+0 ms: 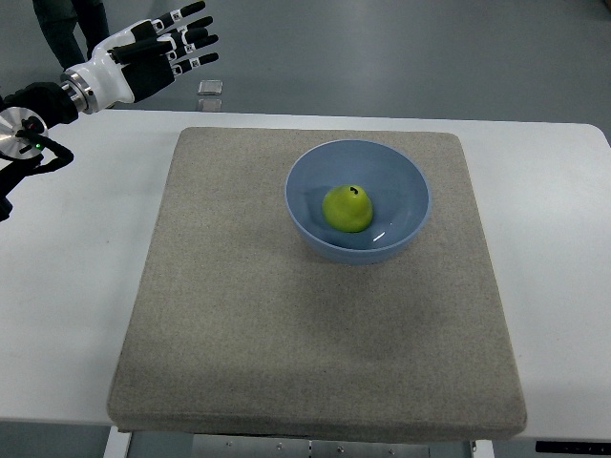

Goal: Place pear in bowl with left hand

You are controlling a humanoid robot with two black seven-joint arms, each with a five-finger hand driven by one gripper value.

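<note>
Starting nearest the robot, a white flat-topped desk (67, 315) is seen, w/ a square grey-beige woven fabric mat (286, 324) laid on it and covering most of the middle. Nothing else is seen on the near part of the mat.

Farther in, on the mat's right-centre, a pale blue round plastic-looking bowl (304, 176) is set upright. The small yellow-green pear (347, 207) is found inside it, resting on the bowl floor approx. at centre, dark stem end turned up and slightly right. By the look of things now, the placing is judged done.

Re handling: the pear is judged light, firm and rigid, w/ smooth waxy skin that could slip under hard fingertips; being rounded, it could roll if set on a flat. Bruising is possible if squeezed hard. If it were to be taken up again, the wider lower body would be best gripped, fingers on opposite sides, not the stem or narrow top. The bowl is judged light too, so it could be shoved across the mat.

Farthest, at upper left beyond the desk edge, the left hand (143, 62) is held in the air, its fingers (196, 38) spread and straight, gripping nothing, well apart from the bowl. No right hand is in view. A small pale square object (211, 88) lies on the grey floor past the desk; what it is can't be told.
</note>
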